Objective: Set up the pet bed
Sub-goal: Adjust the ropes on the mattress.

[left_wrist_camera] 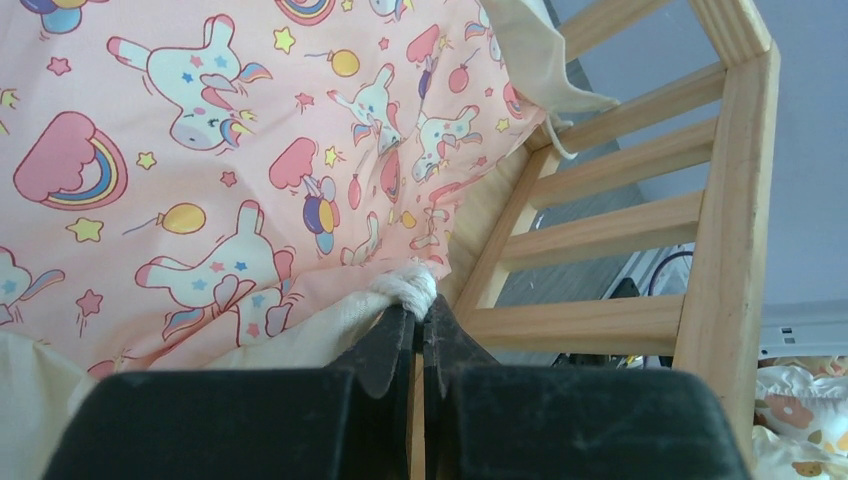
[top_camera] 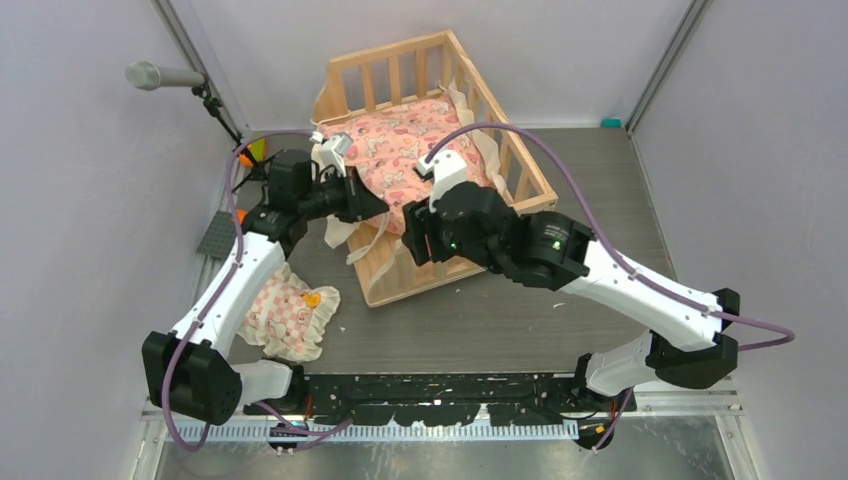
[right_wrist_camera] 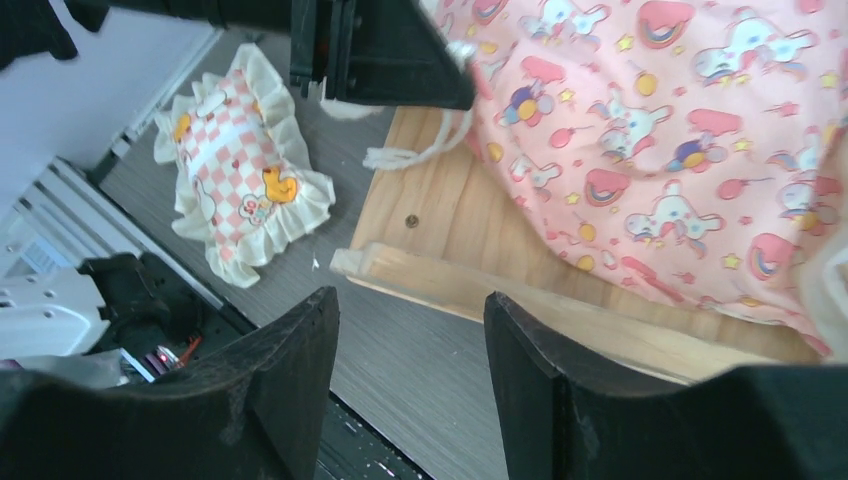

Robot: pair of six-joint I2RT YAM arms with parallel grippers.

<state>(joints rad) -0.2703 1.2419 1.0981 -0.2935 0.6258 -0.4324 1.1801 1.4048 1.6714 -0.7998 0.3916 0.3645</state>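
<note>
The pet bed (top_camera: 522, 158), a pale wood crib with slatted rails, stands at the table's middle back. A pink printed cushion (top_camera: 400, 150) with a cream frill lies in it, bunched toward the far side, with bare plank base (right_wrist_camera: 440, 220) at the near end. My left gripper (top_camera: 372, 205) is shut on the cushion's white tie cord beside a corner post (left_wrist_camera: 600, 235); it also shows in the right wrist view (right_wrist_camera: 390, 50). My right gripper (top_camera: 408, 242) is open and empty (right_wrist_camera: 410, 300), hovering over the bed's near edge. The cushion fills part of both wrist views (left_wrist_camera: 200, 150) (right_wrist_camera: 680, 150).
A small checked frilled pillow (top_camera: 290, 315) lies on the table left of the bed, also in the right wrist view (right_wrist_camera: 245, 165). A microphone on a stand (top_camera: 160, 75), a grey plate (top_camera: 218, 235) and a bright toy (top_camera: 250, 155) sit at the far left.
</note>
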